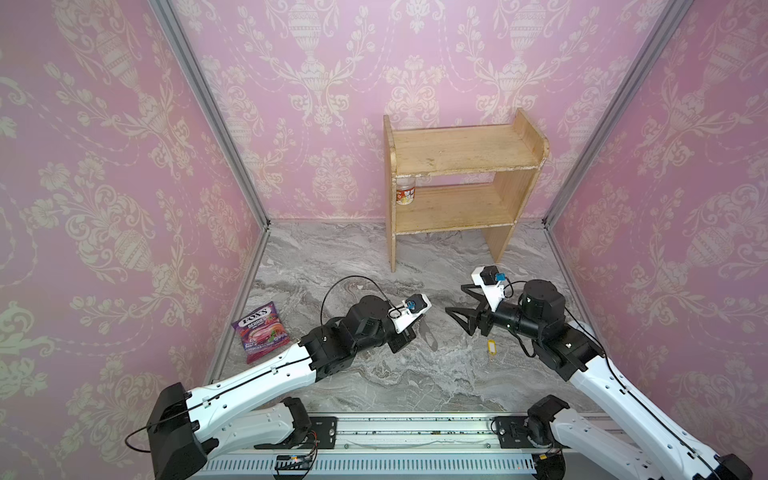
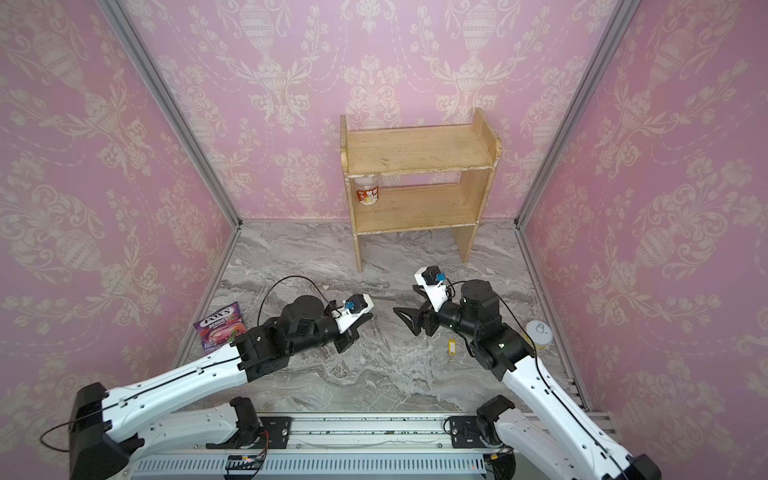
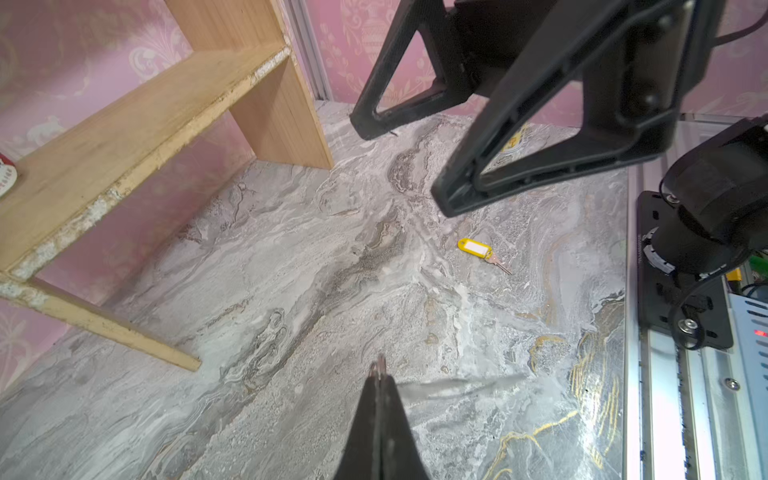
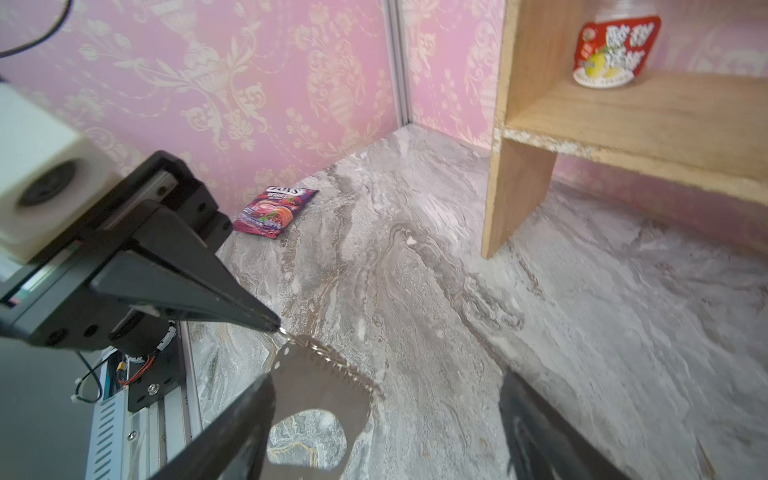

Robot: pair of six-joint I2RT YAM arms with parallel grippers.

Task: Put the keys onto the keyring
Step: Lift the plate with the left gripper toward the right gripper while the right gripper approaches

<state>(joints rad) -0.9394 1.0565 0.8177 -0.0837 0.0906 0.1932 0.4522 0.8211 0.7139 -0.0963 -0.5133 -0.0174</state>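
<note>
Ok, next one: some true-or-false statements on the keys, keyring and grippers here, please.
The left gripper pinches the keyring by a small ring. True.
The right gripper holds the keys. False: its jaws are open and the keys lie on the table.
The bottle stands on the top board of the shelf. False: it is on the lower board.
The candy bag lies on the table. True.

Both top views look down steeply from high up, opposite the wooden shelf (image 1: 465,156) and facing it, and they share nearly the whole floor (image 1: 374,374) in front of it. Each wrist camera sits low and close to that floor, facing the shelf aslant from either side. Both show its lower board.
</note>
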